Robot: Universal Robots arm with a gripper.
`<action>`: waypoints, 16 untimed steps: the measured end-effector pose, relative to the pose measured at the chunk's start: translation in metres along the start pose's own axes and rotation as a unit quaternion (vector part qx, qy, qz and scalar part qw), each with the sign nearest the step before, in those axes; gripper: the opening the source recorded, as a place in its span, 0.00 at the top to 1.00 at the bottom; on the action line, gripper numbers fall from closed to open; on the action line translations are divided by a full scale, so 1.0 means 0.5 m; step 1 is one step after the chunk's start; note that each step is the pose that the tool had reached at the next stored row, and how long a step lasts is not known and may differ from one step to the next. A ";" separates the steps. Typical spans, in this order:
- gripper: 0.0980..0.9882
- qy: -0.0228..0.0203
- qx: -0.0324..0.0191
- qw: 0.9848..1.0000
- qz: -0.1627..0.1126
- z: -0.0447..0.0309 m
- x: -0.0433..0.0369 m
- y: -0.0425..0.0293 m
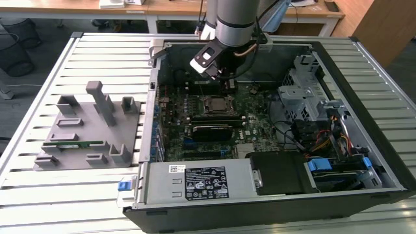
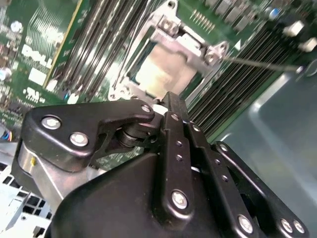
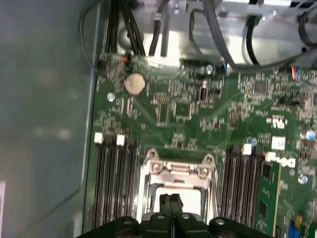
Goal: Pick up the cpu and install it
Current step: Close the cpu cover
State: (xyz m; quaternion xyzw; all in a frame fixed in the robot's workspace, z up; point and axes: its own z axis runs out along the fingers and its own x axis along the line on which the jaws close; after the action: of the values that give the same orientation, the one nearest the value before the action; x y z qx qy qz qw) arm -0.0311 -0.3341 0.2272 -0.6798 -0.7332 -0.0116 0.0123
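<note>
The cpu is a pale, shiny square lying flat inside the metal frame of the socket on the green motherboard, and it also shows in the first wrist view. My gripper hangs inside the open computer case, a little above the socket's far side. In both wrist views the two black fingers are pressed together with nothing between them, and their tips point at the cpu's near edge. The fingers hide part of the cpu.
Black memory slots flank the socket, with a green memory stick to one side. A black heatsink block, the power supply, a drive cage and cables crowd the case. A grey parts holder stands on the slatted table.
</note>
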 end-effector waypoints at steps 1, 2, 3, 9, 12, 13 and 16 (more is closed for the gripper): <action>0.99 0.000 0.000 1.000 0.000 0.000 0.000 -0.005; 0.99 0.000 0.000 1.000 0.000 0.000 -0.001 -0.009; 0.99 0.000 0.000 1.000 0.000 0.001 -0.002 -0.013; 0.99 0.000 0.000 1.000 0.000 0.004 -0.005 -0.035; 0.99 0.000 0.000 1.000 0.000 0.006 -0.005 -0.044; 0.99 0.000 0.000 1.000 0.000 0.007 -0.005 -0.046; 0.99 0.000 0.000 1.000 0.000 0.011 -0.005 -0.053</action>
State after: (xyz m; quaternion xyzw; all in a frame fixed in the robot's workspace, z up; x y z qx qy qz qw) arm -0.0573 -0.3382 0.2216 -0.6798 -0.7332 -0.0116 0.0123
